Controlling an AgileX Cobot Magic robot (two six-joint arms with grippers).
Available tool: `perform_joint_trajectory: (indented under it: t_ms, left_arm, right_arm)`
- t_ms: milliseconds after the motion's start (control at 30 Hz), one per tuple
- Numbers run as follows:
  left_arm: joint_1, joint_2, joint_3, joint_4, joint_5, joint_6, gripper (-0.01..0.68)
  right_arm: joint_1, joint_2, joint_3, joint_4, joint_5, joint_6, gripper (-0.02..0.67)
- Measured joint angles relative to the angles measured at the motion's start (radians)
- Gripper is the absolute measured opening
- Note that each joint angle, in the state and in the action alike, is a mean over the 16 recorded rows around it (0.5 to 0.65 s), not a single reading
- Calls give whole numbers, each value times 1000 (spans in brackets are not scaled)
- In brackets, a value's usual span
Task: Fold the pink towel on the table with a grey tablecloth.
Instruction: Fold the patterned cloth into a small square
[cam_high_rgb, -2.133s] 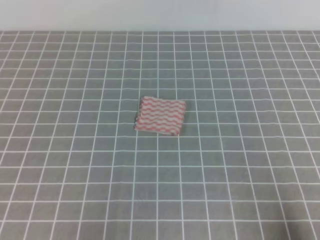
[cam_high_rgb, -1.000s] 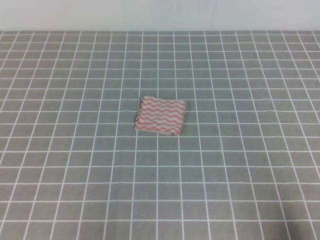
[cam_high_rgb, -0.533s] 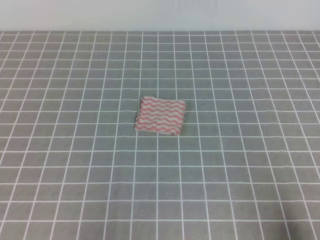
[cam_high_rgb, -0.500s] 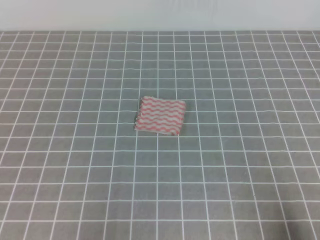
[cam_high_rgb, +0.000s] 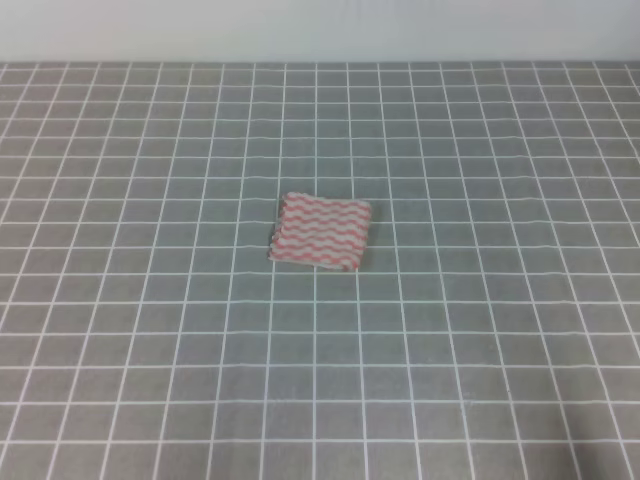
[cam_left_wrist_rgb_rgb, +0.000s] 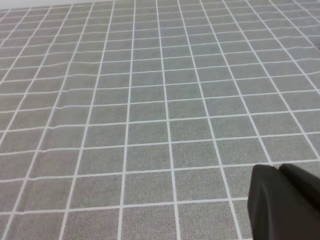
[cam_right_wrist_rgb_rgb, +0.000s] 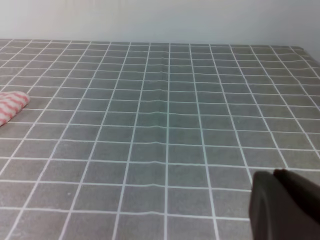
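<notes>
Black plastic is all that shows of either arm: in the left wrist view a dark blunt block of the left jaws (cam_left_wrist_rgb_rgb: 282, 202) fills the lower right corner, in the right wrist view the same kind of dark block of the right jaws (cam_right_wrist_rgb_rgb: 282, 205) sits low right. Tips are out of frame in both, so cannot tell how far open either set stands; nothing visibly held by either. Both hang over bare cloth, apart from the task's item, and neither arm appears in the exterior high view, so they look parked at the near edge, likely at rest. Outward from there: the counter with a grey tablecloth, a wide flat cloth ruled with thin white lines into small squares (cam_high_rgb: 480, 330), slight ripples in the weave. Near its middle lies the small pink towel, thin cloth with pink and white wavy stripes (cam_high_rgb: 322, 232), flat, slightly skewed to the grid, well apart from both arms. In the right wrist view only its corner shows at the far left edge (cam_right_wrist_rgb_rgb: 11, 106); the left wrist view misses it entirely. It already sits as a compact rectangle, so it may be folded; layer count not readable. No contact with it now, so task is either finished or not begun.
</notes>
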Motion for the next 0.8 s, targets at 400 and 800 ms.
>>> perform_joint_trajectory:
  t_ms: [400, 800]
  left_arm:
    - [0, -1, 1, 0, -1, 0, 0]
    - [0, -4, 5, 1, 0, 0, 0]
  right_arm:
    - [0, -6, 8, -2, -2, 1, -17]
    - [0, 0, 0, 0, 0, 1, -18]
